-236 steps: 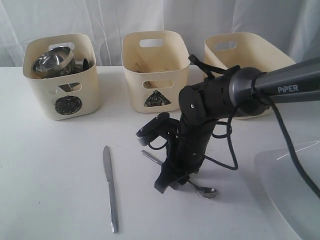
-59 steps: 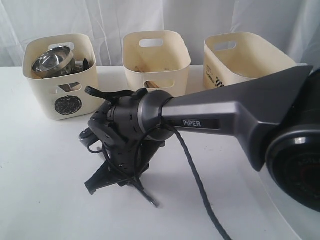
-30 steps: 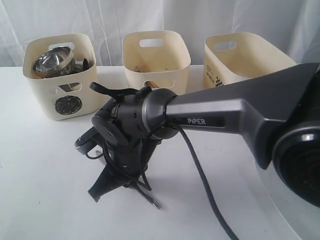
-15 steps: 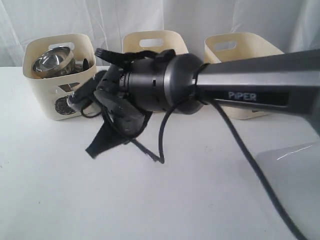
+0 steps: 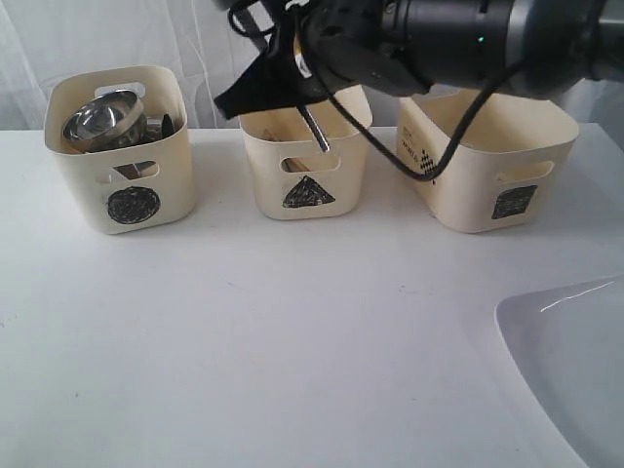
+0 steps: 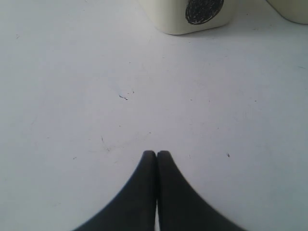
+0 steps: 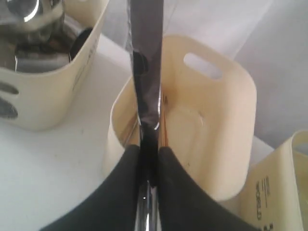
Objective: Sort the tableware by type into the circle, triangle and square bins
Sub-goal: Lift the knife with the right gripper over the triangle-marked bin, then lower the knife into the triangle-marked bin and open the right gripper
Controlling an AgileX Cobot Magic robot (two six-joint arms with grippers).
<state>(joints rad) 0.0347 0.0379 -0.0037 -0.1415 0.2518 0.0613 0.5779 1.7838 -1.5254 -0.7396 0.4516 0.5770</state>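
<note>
My right gripper (image 5: 278, 93) is shut on the steel knife (image 5: 314, 129) and holds it in the air over the triangle bin (image 5: 304, 156). In the right wrist view the knife (image 7: 144, 57) runs between the closed fingers, above the open triangle bin (image 7: 211, 120), where thin wooden chopsticks (image 7: 165, 125) lean inside. The circle bin (image 5: 117, 146) at the left holds a steel bowl (image 5: 97, 119) and other steel ware. The square bin (image 5: 487, 156) stands at the right. My left gripper (image 6: 156, 153) is shut and empty above bare table, near the circle bin (image 6: 192, 19).
A large white square plate (image 5: 565, 361) lies at the table's front right corner. The three bins stand in a row along the back, before a white curtain. The right arm's dark body (image 5: 468, 39) reaches across above the square bin.
The right arm picked the knife off the table at front left and has swung it up and back over the triangle bin. The spoon seen earlier no longer lies on the table.
</note>
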